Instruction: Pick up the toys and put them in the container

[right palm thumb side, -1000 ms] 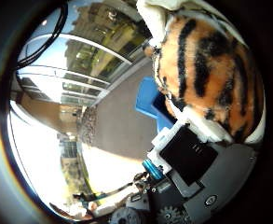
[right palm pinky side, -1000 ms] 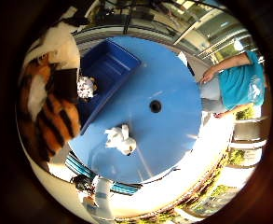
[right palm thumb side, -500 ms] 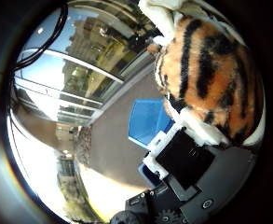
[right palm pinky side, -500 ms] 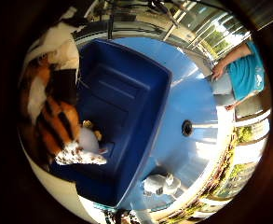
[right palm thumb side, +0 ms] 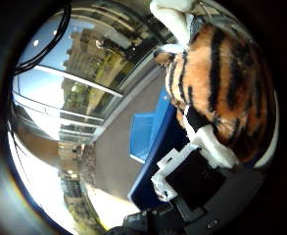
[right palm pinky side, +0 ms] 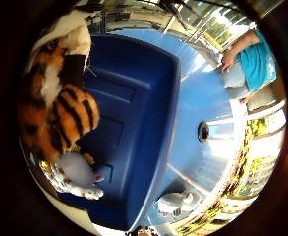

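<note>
- My hand [right palm thumb side: 202,191] had its fingers [right palm thumb side: 175,169] curled round the tiger toy [right palm thumb side: 221,83] — the orange-and-black striped plush filled much of the thumb-side view, pressed close against my palm.
- In the little-finger-side view the tiger hung over one end of the dark blue container [right palm pinky side: 143,123], which sat on the round light-blue bench [right palm pinky side: 207,98].
- A small white toy [right palm pinky side: 77,174] with patterned trim already lay inside the container, just beside the tiger's striped limb (whether the two touched, I could not tell).
- Another white toy [right palm pinky side: 175,202] lay out on the bench, just beside the container's outer wall.
- A dark round hole [right palm pinky side: 203,131] marked the bench's middle — well apart from both white toys.
- A person in a teal top [right palm pinky side: 259,61] stood at the bench's far edge, touching none of the toys.
</note>
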Motion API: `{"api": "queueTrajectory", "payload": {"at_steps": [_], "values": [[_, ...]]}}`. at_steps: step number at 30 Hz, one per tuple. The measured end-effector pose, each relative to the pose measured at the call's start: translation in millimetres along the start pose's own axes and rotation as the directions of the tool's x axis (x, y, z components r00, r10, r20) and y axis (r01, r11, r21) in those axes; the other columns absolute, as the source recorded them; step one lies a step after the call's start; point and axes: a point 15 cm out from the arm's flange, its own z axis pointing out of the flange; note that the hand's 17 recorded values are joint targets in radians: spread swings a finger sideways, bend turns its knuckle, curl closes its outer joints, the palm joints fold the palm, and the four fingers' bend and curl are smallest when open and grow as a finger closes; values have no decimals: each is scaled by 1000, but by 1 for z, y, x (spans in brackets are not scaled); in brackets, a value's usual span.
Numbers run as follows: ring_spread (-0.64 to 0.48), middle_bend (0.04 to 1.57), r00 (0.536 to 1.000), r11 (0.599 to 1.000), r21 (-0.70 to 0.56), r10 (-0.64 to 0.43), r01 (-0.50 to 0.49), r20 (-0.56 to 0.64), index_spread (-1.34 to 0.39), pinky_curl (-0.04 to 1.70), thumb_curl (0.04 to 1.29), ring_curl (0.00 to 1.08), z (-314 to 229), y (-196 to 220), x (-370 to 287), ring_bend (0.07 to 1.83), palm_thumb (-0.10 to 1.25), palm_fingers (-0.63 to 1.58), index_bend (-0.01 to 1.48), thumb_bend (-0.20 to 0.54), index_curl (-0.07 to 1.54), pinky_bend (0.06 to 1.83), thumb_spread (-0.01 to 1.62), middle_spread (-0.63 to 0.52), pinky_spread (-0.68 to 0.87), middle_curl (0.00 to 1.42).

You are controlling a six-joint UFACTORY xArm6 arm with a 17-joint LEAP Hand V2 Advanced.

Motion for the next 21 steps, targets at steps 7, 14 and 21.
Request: {"api": "queueTrajectory", "payload": {"at_steps": [7,14,21], "values": [[261,331,1000,999,-47,-14,14,-2,-733,690,666,393,-24,10,18,683,694,-129,110,-35,938,902,1088,35,436,507],[287,212,996,980,-178,-86,89,23,-534,575,609,327,-123,56,26,537,662,-78,112,-33,690,747,1098,58,495,425],[286,180,990,944,-301,-141,133,-6,-446,493,574,305,-217,116,61,463,669,-20,153,-27,548,622,1105,56,490,387]]}}
